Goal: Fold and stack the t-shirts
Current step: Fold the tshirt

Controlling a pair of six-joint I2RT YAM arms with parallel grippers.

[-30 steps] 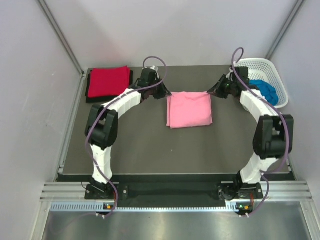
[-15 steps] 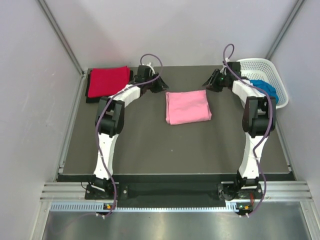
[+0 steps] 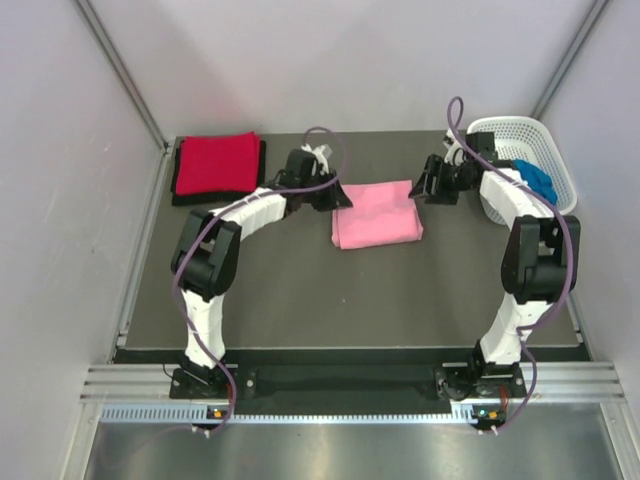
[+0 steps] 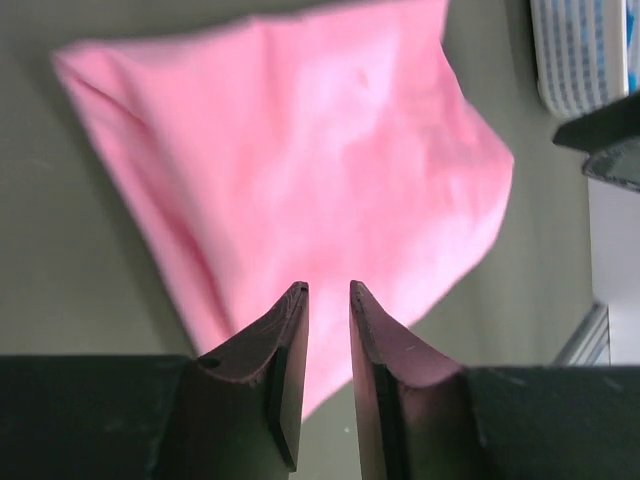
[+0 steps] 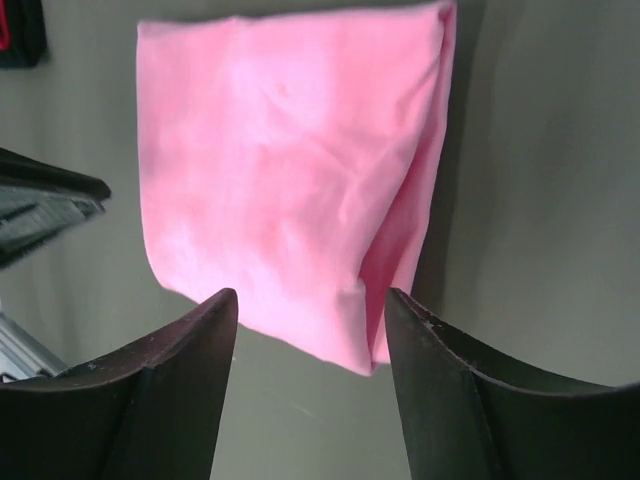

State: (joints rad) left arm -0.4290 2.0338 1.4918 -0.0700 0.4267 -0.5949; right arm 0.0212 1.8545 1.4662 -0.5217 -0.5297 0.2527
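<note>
A folded light pink t-shirt point(image 3: 376, 213) point(image 4: 300, 150) point(image 5: 280, 170) lies flat on the dark table at the middle back. My left gripper point(image 3: 337, 198) point(image 4: 328, 290) hovers at its far left corner, jaws a narrow gap apart with nothing between them. At the shirt's far right corner my right gripper point(image 3: 424, 190) point(image 5: 312, 295) stands wide open and empty. A folded red t-shirt point(image 3: 216, 163) rests on a black t-shirt point(image 3: 215, 198) at the back left. A bright blue t-shirt point(image 3: 537, 180) lies in the white basket point(image 3: 520, 128).
The white lattice basket sits at the back right corner, close behind the right arm. Grey walls point(image 3: 60, 200) and metal rails enclose the table on three sides. Bare dark table surface point(image 3: 350, 300) stretches in front of the pink shirt.
Both grippers were shut at the pink shirt's far corners; they have let go and opened, the right one widely. The arms lifted back, then came near the corners again.
</note>
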